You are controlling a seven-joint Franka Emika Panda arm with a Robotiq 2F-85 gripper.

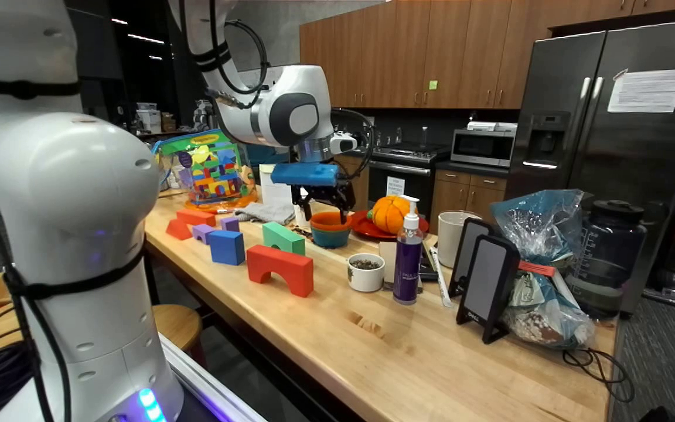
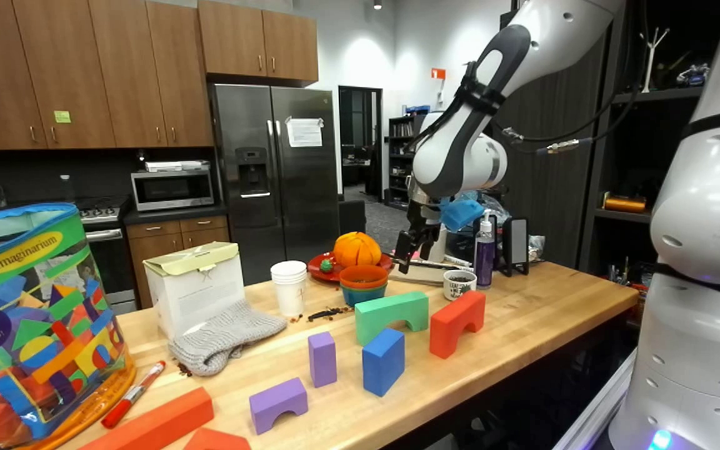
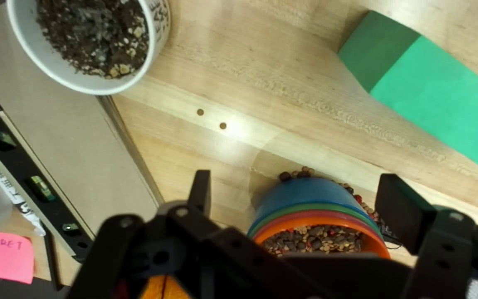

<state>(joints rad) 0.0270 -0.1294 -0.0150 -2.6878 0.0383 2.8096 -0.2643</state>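
My gripper (image 1: 327, 212) is open and empty, with its fingers pointing down above the table. It also shows in an exterior view (image 2: 405, 255). In the wrist view its fingertips (image 3: 299, 197) appear on either side of a stack of nested bowls (image 3: 311, 197), blue outside and orange inside, holding dried bits. The bowls also show in both exterior views (image 1: 330, 235) (image 2: 363, 295). I see no contact with them. A white cup of soil (image 3: 159, 25) and a green arch block (image 3: 442, 95) lie nearby. An orange pumpkin (image 2: 357, 249) sits on a red plate (image 2: 317, 270) behind the bowls.
A red arch block (image 1: 282, 266), a blue block (image 1: 227, 247) and purple blocks (image 2: 322, 359) stand along the near edge. A purple pump bottle (image 1: 408, 264), black speakers (image 1: 488, 281) and a spirit level (image 3: 31, 178) are on one side. White cups (image 2: 289, 289), a grey cloth (image 2: 225, 337) and a block bag (image 2: 35, 325) are on another.
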